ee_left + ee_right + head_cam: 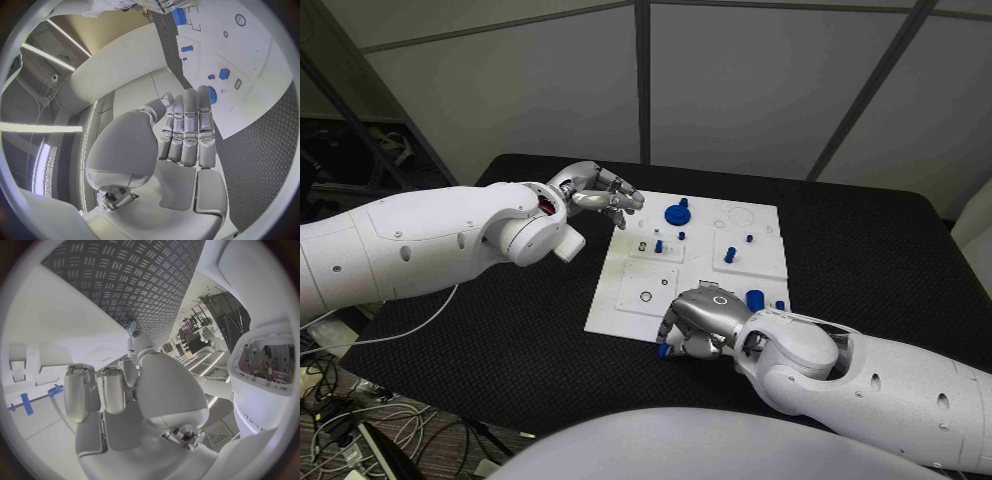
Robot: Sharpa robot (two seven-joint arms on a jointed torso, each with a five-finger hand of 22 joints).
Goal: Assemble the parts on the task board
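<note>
Right hand (697,322): curled at task board (625,300) near edge; small blue part (662,350) seen beneath, grip cannot be told.
Left hand (596,196): fingers part open, nothing held.
Writing: none legible.

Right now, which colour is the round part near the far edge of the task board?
Blue. The round part shows best in the head view, on the white task board.
</note>
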